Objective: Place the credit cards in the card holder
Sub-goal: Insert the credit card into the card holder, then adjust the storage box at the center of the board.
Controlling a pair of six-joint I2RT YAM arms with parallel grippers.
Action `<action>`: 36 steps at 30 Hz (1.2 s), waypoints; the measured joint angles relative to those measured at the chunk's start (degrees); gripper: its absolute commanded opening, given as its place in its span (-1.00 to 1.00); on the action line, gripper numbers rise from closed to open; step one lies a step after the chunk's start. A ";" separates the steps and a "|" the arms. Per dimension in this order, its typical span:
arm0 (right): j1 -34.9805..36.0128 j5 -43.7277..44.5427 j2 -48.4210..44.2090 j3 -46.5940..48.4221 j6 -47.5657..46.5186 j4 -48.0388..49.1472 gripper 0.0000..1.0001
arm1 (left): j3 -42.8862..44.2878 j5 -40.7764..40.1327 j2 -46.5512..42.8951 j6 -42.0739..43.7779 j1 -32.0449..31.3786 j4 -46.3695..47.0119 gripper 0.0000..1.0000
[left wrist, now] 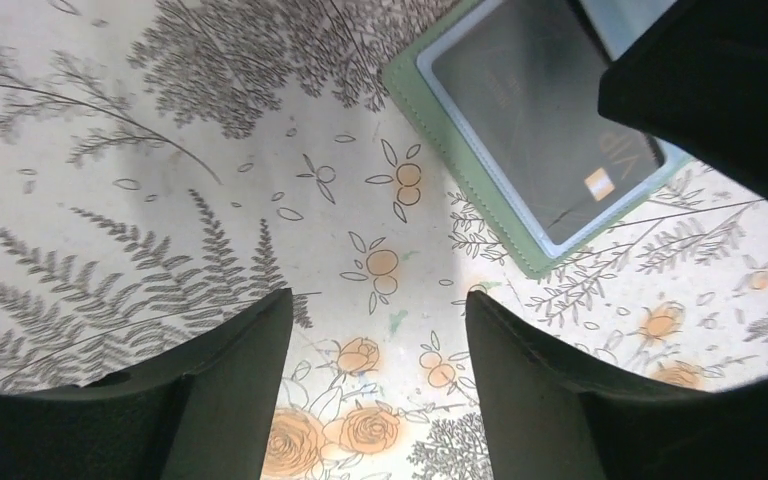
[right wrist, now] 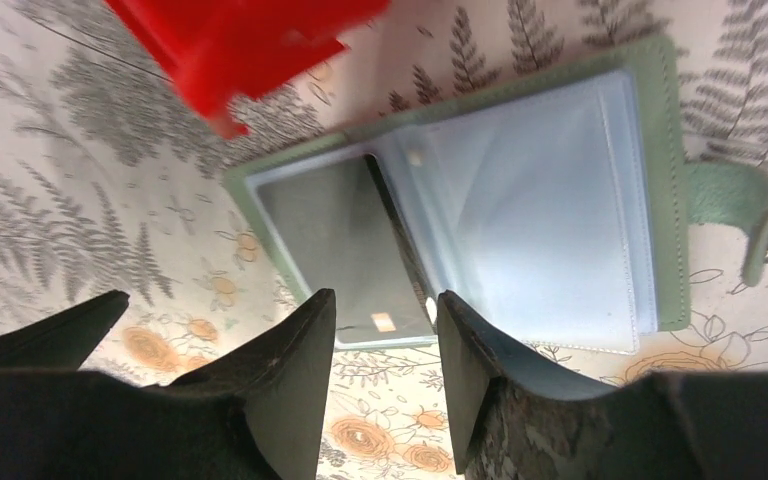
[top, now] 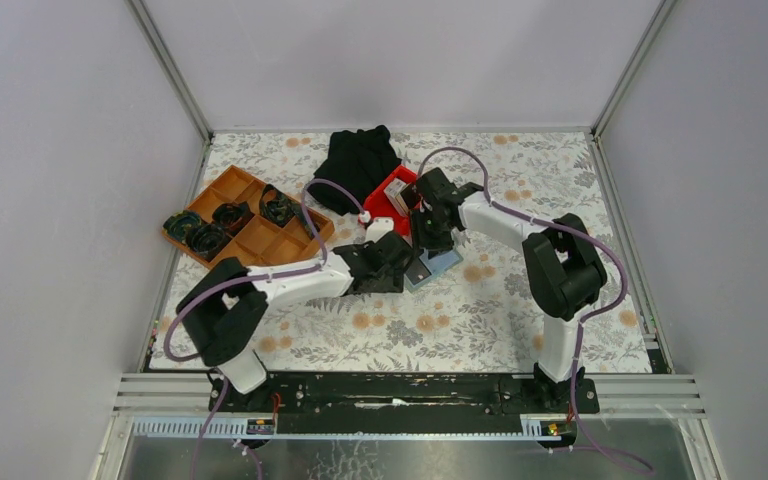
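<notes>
The card holder [right wrist: 660, 130] lies open on the flowered cloth, green outside with pale clear sleeves inside and a snap strap [right wrist: 735, 195] at its right. One dark credit card [right wrist: 335, 235] sits inside its left sleeve; the left wrist view shows the same card [left wrist: 530, 110] with a small orange chip. My right gripper [right wrist: 385, 300] hovers open at the holder's near edge with nothing between its fingers. The left gripper [left wrist: 380, 300] is open too, over bare cloth just short of the holder's corner [left wrist: 535, 268]. In the top view both grippers meet at the holder [top: 442, 263].
A red bin [top: 395, 190] stands just behind the holder, with small pale things in it that I cannot make out. An orange compartment tray [top: 245, 215] sits at the left and a black cloth bundle [top: 360, 160] at the back. The small white object [top: 380, 225] by the bin is part of my left arm.
</notes>
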 measured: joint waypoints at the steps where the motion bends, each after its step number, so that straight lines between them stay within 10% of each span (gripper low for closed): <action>1: 0.00 0.04 0.00 1.01 -0.17 -0.35 -0.01 | 0.00 -0.13 -0.96 -0.02 0.22 -0.26 0.51; 11: -0.02 3.63 1.46 22.05 -3.76 -6.86 0.03 | 2.01 -1.84 -15.04 0.55 6.91 -3.23 0.98; 22: -0.79 6.21 21.03 52.39 -0.83 -13.05 -0.04 | 2.56 6.27 -21.31 3.91 17.18 -0.76 1.00; 36: -0.83 16.92 28.06 55.63 7.89 -19.30 0.01 | 0.50 15.87 -22.12 6.23 20.11 2.86 1.00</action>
